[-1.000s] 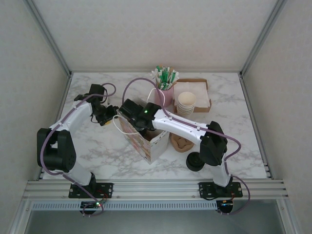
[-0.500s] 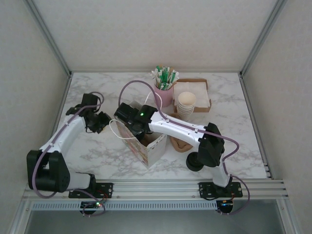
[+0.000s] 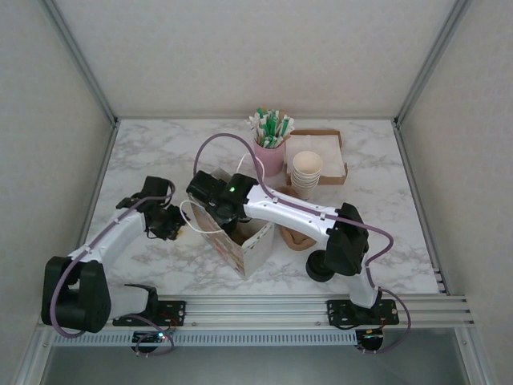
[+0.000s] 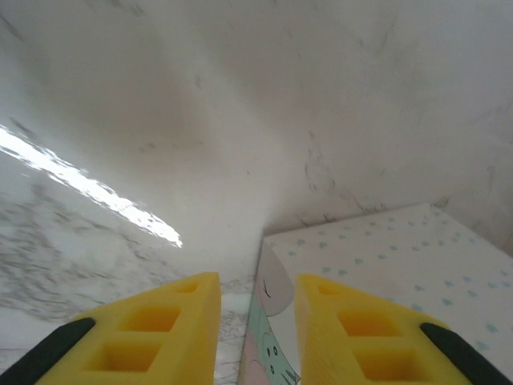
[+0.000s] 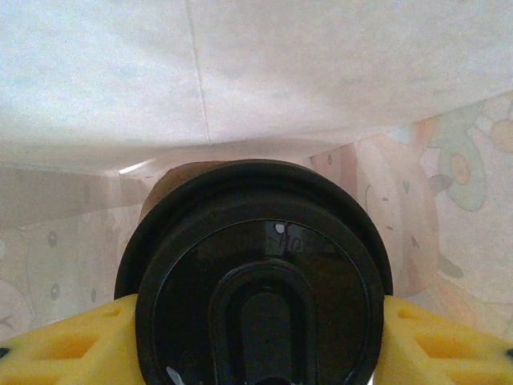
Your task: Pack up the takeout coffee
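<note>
Coffee cup (image 5: 256,265) is tilted with its lid toward the wrist. The right gripper (image 5: 256,353) fingers clamp its sides. Both sit inside the mouth of the paper bag (image 3: 255,255), mid-bench (image 3: 160,144) toward the near edge. The cup's axis is tilted, but the next move is probably straight down, then release. The left gripper (image 4: 256,309) is partly open and empty, just left of the bag.
</note>
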`<state>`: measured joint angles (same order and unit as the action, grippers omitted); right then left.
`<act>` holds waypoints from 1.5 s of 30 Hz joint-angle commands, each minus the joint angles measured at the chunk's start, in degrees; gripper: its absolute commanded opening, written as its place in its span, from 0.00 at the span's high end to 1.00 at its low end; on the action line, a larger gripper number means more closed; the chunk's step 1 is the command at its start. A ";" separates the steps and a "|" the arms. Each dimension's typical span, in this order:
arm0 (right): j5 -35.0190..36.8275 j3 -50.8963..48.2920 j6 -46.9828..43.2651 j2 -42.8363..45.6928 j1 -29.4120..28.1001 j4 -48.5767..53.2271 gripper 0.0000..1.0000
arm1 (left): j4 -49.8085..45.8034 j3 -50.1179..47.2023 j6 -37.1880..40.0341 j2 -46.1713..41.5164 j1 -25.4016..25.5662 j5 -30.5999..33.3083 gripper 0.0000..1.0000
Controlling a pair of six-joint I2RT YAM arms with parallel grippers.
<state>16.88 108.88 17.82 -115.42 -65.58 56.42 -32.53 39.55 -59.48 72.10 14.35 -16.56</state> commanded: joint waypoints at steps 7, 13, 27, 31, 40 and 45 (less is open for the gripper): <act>-0.80 2.87 2.64 1.49 -1.08 3.38 0.48 | 9.53 -4.67 -6.67 2.83 4.08 -0.07 0.71; -0.78 2.50 3.45 1.50 -1.29 5.80 0.48 | 9.35 -4.01 -5.28 3.92 4.10 1.87 0.71; -5.08 -3.17 4.45 -0.86 -1.55 6.51 0.49 | 9.15 -3.49 -4.15 4.33 4.17 4.47 0.71; -3.82 -3.41 4.58 -2.36 -2.18 7.42 0.49 | 9.03 -3.50 -4.06 3.93 4.20 5.01 0.70; -3.39 -2.22 4.67 -3.50 -2.18 6.45 0.48 | 8.03 -3.43 -3.78 1.95 4.26 5.62 0.69; -4.88 -4.16 6.01 -5.66 -2.22 6.40 0.49 | 6.19 -3.51 -3.38 0.12 4.28 6.42 0.69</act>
<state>16.36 107.85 22.00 -116.01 -66.70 59.81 -24.03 35.46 -63.81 73.71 17.98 -11.84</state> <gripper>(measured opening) 0.623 0.311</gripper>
